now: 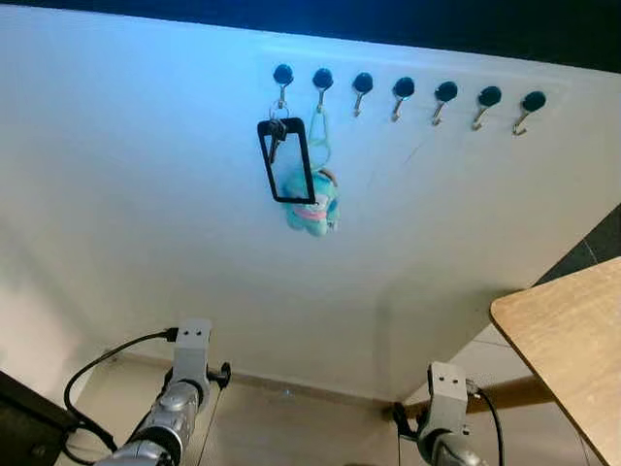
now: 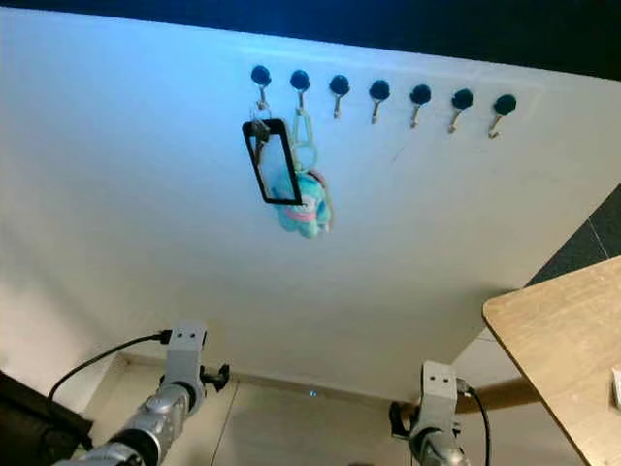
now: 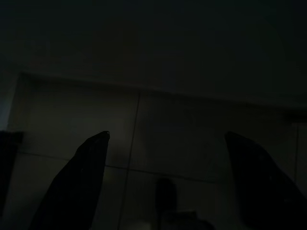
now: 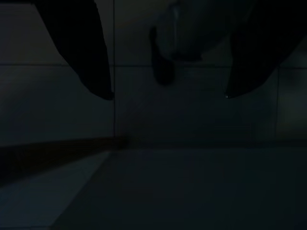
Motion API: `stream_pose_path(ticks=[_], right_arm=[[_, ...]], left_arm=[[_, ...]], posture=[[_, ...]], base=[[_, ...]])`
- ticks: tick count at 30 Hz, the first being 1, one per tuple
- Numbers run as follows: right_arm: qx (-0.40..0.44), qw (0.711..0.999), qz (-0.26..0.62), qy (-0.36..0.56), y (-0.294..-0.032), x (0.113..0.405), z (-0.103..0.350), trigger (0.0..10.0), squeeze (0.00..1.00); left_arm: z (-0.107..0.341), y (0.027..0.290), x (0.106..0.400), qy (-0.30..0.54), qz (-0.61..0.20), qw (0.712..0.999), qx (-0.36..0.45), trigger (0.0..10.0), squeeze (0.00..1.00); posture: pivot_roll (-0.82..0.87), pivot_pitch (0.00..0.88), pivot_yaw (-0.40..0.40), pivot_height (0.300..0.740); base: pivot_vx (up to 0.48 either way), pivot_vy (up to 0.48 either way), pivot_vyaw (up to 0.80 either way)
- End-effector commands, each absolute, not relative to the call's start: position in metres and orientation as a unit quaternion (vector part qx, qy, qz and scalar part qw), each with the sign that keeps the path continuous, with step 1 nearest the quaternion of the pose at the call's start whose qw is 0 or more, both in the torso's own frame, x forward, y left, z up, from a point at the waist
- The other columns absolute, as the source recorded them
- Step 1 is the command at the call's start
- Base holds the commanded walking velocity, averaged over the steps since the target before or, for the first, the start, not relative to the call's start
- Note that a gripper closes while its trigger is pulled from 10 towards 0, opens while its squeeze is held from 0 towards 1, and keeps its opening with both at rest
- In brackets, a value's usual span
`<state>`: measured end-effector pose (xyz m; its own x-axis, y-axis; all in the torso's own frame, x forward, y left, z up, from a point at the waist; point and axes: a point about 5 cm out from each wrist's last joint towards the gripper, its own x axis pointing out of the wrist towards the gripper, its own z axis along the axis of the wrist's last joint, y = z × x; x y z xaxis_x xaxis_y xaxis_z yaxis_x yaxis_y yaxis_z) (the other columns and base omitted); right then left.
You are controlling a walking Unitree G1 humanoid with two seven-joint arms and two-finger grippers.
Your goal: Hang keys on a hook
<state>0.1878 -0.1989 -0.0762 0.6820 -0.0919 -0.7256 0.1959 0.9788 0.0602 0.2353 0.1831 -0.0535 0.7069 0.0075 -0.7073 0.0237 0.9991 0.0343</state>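
Observation:
A row of several black-knobbed hooks (image 1: 404, 88) runs along the white wall. A bunch of keys (image 1: 277, 130) with a black strap loop (image 1: 288, 161) hangs from the leftmost hook (image 1: 282, 75). Beside it, a teal plush keychain (image 1: 313, 205) hangs from the second hook (image 1: 322, 79). Both silver arms hang low, far beneath the hooks: the left arm (image 1: 184, 383) and the right arm (image 1: 444, 398). In the dark wrist views, my left gripper (image 3: 167, 136) and my right gripper (image 4: 168, 96) are open over floor tiles, with nothing between the fingers.
A light wooden table (image 1: 572, 340) juts in at the right, with its corner near the right arm. A dark object (image 1: 24, 422) sits at the lower left beside a black cable. The remaining hooks to the right are bare.

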Motion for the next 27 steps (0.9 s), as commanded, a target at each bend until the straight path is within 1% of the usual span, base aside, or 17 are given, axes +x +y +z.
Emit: stream_pose_path(ticks=[1, 2, 4, 8, 11, 27], right_arm=[[0.077, 0.913, -0.091, 0.391, -0.202, 0.189, -0.076, 10.0, 0.0], [0.076, 0.913, -0.091, 0.391, -0.202, 0.19, -0.075, 10.0, 0.0], [0.068, 0.916, -0.078, 0.387, -0.202, 0.193, -0.074, 10.0, 0.0], [0.059, 0.915, -0.084, 0.391, -0.206, 0.194, -0.073, 10.0, 0.0], [0.055, 0.915, -0.079, 0.392, -0.206, 0.196, -0.072, 10.0, 0.0], [0.06, 0.92, -0.068, 0.382, -0.194, 0.208, -0.067, 10.0, 0.0]], left_arm=[[-0.055, 0.178, 0.236, 0.39, -0.002, 0.921, 0.005, 10.0, 0.0], [-0.055, 0.177, 0.236, 0.391, -0.003, 0.92, 0.004, 10.0, 0.0], [-0.053, 0.175, 0.238, 0.39, -0.026, 0.92, 0.028, 10.0, 0.0], [-0.049, 0.178, 0.244, 0.381, -0.001, 0.925, 0.007, 10.0, 0.0], [-0.05, 0.176, 0.243, 0.385, -0.009, 0.923, 0.011, 10.0, 0.0], [-0.045, 0.174, 0.25, 0.38, -0.02, 0.924, 0.028, 10.0, 0.0]], posture=[[0.02, 0.028, -0.02, 0.74], [0.02, 0.019, -0.023, 0.74], [0.03, 0.004, -0.03, 0.74], [0.02, 0.005, -0.033, 0.74], [0.02, 0.008, -0.034, 0.74], [0.02, 0.0, -0.015, 0.74]], base=[[0.0, 0.0, 0.0], [0.0, 0.0, 0.0], [0.0, 0.0, 0.0], [0.0, 0.0, 0.0], [0.0, 0.0, 0.0], [0.0, 0.0, 0.0]])
